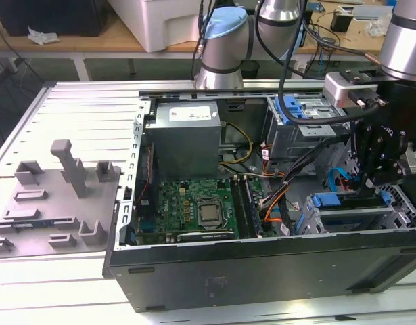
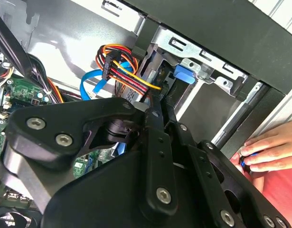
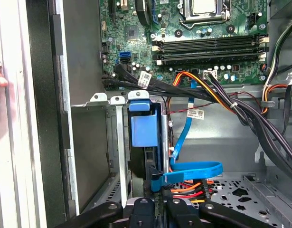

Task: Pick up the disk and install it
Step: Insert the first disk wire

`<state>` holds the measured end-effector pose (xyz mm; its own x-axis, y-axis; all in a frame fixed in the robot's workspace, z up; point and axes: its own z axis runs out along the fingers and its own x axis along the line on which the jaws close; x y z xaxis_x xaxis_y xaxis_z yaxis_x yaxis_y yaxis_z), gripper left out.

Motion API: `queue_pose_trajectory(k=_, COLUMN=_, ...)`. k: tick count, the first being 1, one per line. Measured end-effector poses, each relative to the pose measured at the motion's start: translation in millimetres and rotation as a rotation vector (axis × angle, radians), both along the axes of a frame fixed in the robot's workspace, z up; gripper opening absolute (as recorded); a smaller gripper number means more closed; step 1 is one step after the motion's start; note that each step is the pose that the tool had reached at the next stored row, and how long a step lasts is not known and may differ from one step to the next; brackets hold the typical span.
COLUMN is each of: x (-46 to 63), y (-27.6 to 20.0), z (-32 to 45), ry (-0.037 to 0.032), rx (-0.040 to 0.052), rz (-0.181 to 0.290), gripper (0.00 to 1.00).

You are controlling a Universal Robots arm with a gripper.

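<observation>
Black gripper linkage (image 2: 150,156) crowds the second wrist view, its fingers drawn close together, and whether they are clamped on anything I cannot tell. Just past the fingertips in the first wrist view stands the disk (image 3: 145,130), edge-on in its blue carrier, already down between the metal walls of the drive cage (image 3: 115,142). Judging by that, the pick is done and the insertion is well along; whether the carrier is fully seated is not clear.

Across the exterior view from its left: a grey fixture plate (image 1: 55,196) with raised blocks lies on the table, then the open computer case (image 1: 262,264) holding the power supply (image 1: 184,135), the motherboard (image 1: 194,206) and bundled cables, with the gripper (image 1: 377,172) over the cage at the exterior view's right. A person's hand (image 2: 269,149) is off beyond the case's outer wall.
</observation>
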<state>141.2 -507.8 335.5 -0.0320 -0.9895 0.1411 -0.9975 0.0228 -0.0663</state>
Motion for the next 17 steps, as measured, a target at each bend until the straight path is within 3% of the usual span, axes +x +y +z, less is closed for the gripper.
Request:
queue_pose_trajectory(k=2, x=-0.1, y=0.0, z=0.0, ry=-0.0001, rx=0.0001, rz=0.000, gripper=0.24)
queue_pose_trajectory(k=4, x=-0.2, y=0.0, z=2.0, ry=-0.0001, rx=-0.0001, rz=0.000, gripper=0.36)
queue_pose_trajectory(k=17, x=-0.7, y=0.0, z=17.8, ry=-0.0015, rx=0.0000, rz=0.000, gripper=0.36)
